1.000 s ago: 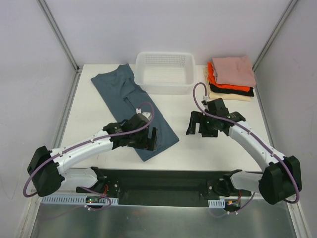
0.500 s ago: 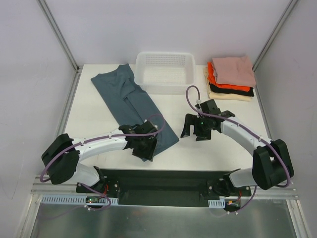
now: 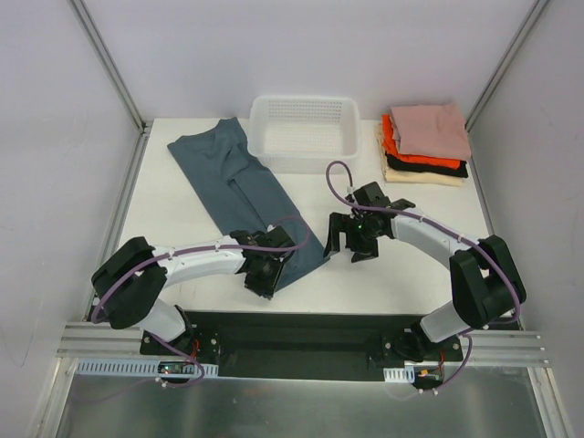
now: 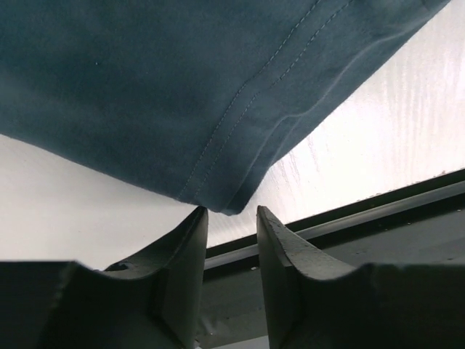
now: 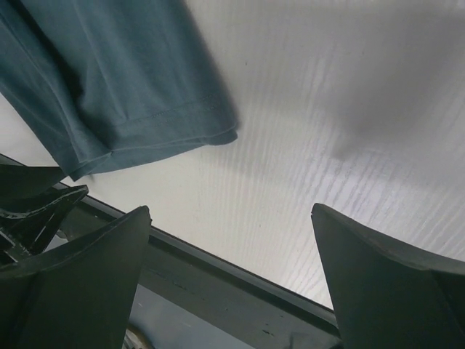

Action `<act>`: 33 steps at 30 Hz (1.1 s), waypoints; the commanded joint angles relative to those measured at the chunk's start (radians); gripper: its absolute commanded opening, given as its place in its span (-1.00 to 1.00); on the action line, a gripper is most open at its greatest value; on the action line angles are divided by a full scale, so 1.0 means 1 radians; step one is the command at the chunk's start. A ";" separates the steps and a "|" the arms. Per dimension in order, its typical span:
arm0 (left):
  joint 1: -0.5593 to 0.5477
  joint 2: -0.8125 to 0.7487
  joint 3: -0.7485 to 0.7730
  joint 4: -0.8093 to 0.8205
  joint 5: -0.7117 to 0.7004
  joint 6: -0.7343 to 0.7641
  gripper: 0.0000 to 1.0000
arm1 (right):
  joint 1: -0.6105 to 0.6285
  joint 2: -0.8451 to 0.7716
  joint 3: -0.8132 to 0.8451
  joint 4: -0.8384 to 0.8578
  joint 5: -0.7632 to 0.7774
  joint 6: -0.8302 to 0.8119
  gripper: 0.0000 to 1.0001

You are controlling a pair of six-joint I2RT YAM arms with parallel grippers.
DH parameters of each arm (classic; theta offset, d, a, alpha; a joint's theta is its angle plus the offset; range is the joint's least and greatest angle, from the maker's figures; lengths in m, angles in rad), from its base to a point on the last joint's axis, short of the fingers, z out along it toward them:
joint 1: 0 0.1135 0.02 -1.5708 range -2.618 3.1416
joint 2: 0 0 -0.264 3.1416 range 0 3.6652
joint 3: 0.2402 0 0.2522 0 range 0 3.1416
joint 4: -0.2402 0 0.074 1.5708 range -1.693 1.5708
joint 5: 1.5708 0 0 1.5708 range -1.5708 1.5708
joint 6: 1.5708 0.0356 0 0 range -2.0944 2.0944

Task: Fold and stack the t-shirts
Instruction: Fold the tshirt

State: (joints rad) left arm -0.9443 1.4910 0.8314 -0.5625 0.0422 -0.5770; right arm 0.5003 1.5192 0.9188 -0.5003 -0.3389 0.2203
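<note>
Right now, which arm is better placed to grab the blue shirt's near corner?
Left. The left gripper sits right at the shirt corner, slightly open. The right gripper is open over bare table, beside the shirt.

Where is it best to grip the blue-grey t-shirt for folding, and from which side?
Probably at its near hem. The blue-grey t-shirt lies flat as a long strip, with both hem corners free on the table. The left gripper should take the nearer corner and the right gripper the other, both coming low from the near side.
</note>
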 commanded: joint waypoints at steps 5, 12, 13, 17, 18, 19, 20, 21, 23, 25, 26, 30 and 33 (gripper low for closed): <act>-0.016 0.063 0.041 -0.014 -0.070 0.032 -0.70 | 0.044 0.030 0.055 0.025 0.024 0.030 0.98; -0.019 0.055 0.023 -0.014 -0.044 -0.012 -1.00 | 0.060 0.101 0.071 0.100 0.040 0.071 0.72; -0.021 0.048 0.015 -0.014 -0.044 -0.021 -1.00 | 0.063 0.113 0.081 0.104 0.043 0.077 0.62; -0.028 0.005 -0.008 -0.014 -0.024 -0.075 -1.00 | 0.089 0.183 0.109 0.126 0.061 0.085 0.38; -0.031 0.000 -0.011 -0.014 -0.030 -0.083 -1.00 | 0.093 0.203 0.114 0.126 0.069 0.093 0.33; -0.033 -0.006 -0.017 -0.016 -0.036 -0.092 -1.00 | 0.095 0.214 0.112 0.140 0.072 0.097 0.20; -0.033 -0.014 -0.018 -0.014 -0.036 -0.116 -1.00 | 0.098 0.220 0.107 0.146 0.074 0.100 0.13; -0.037 -0.015 -0.020 -0.014 -0.036 -0.125 -1.00 | 0.099 0.234 0.107 0.147 0.074 0.105 0.06; -0.045 -0.021 -0.021 -0.014 -0.038 -0.148 -1.00 | 0.101 0.245 0.106 0.151 0.072 0.105 -0.27; -0.057 -0.025 -0.026 -0.014 -0.065 -0.164 -1.00 | 0.103 0.243 0.095 0.161 0.077 0.109 -0.67; -0.062 -0.031 -0.028 -0.014 -0.064 -0.176 -1.00 | 0.103 0.240 0.086 0.163 0.084 0.110 -0.78; -0.094 -0.055 -0.038 -0.016 -0.044 -0.219 -1.00 | 0.106 0.181 0.037 0.149 0.086 0.105 -0.99; -0.149 -0.078 -0.032 -0.016 0.024 -0.264 -1.00 | 0.109 0.069 -0.032 0.099 0.078 0.087 -0.99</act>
State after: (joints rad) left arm -1.0302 1.4708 0.8013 -0.5591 -0.0032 -0.7559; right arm 0.5964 1.7237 0.9703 -0.3431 -0.2722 0.3214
